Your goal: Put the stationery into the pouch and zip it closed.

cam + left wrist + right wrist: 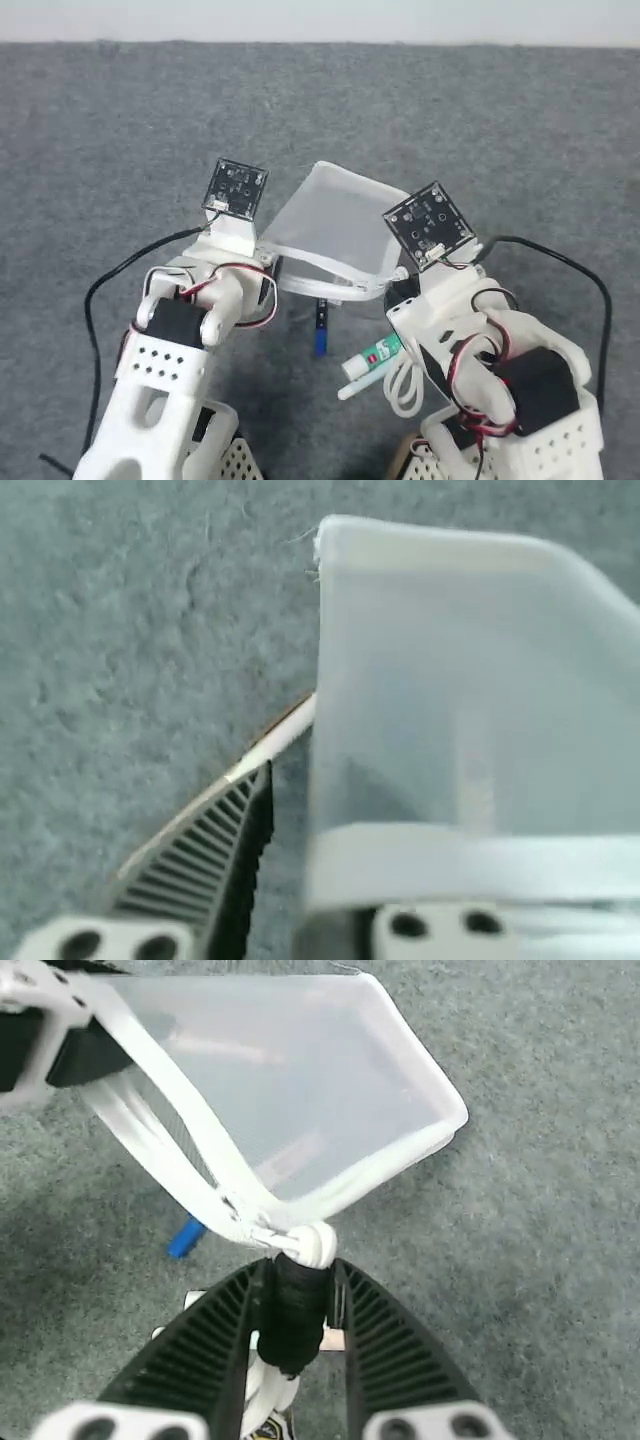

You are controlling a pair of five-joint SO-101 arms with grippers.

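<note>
- Mesh pouch [335, 225] hangs above the grey bench [120, 130], between the 2 arms.
- Left tool [271, 268] is closing on the pouch's corner.
- Right tool [298, 1278] is clamped on the zipper pull [300, 1310].
- Blue pen [320, 338] and glue stick [372, 357] lie on the bench beneath.

One translucent white mesh pouch [335, 220]. One blue pen [320, 338]. One white tube with a green label [372, 357]. One looped white cord [403, 385]. Two pincers: the left pincer [300, 780] and the right pincer [297, 1285]. Pale stick shapes show through the mesh; their number cannot be told.
</note>
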